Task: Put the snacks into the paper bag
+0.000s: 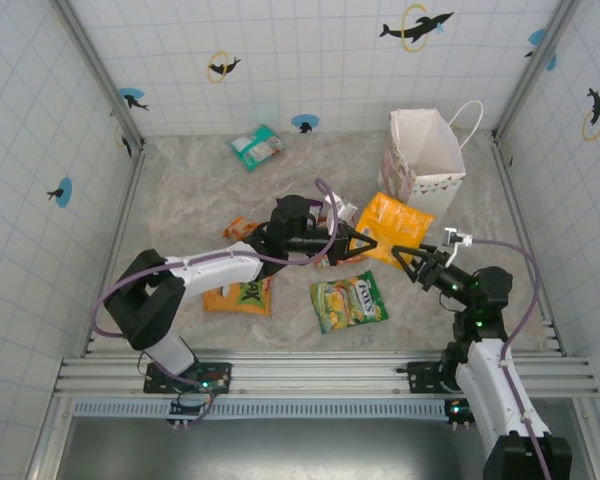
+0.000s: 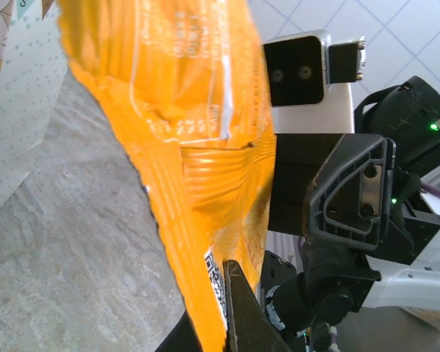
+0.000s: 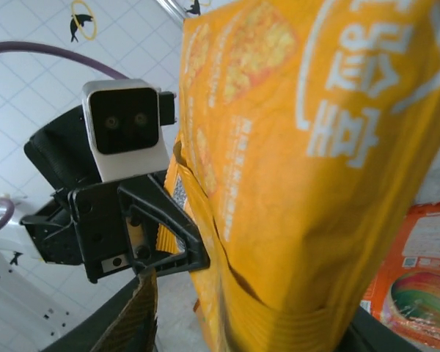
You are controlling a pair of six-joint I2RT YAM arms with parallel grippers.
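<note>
A yellow-orange snack packet [image 1: 395, 225] hangs well above the table in front of the paper bag [image 1: 425, 150], which stands upright and open at the back right. My left gripper [image 1: 370, 243] is shut on the packet's crimped edge [image 2: 205, 220], the seam pinched between its fingers [image 2: 243, 315]. My right gripper [image 1: 400, 258] faces it from the right, open. The packet's [image 3: 315, 183] lower end sits between its jaws, and the left finger [image 3: 136, 315] stands clear of the foil. The bag's [image 2: 22, 110] side shows at the left of the left wrist view.
A green packet [image 1: 349, 301] lies near the front centre. A large orange one [image 1: 238, 296] lies under the left arm, a small orange one [image 1: 240, 227] beside it. A teal-white packet [image 1: 257, 147] lies at the back. An orange-red packet [image 3: 418, 286] lies below the held one.
</note>
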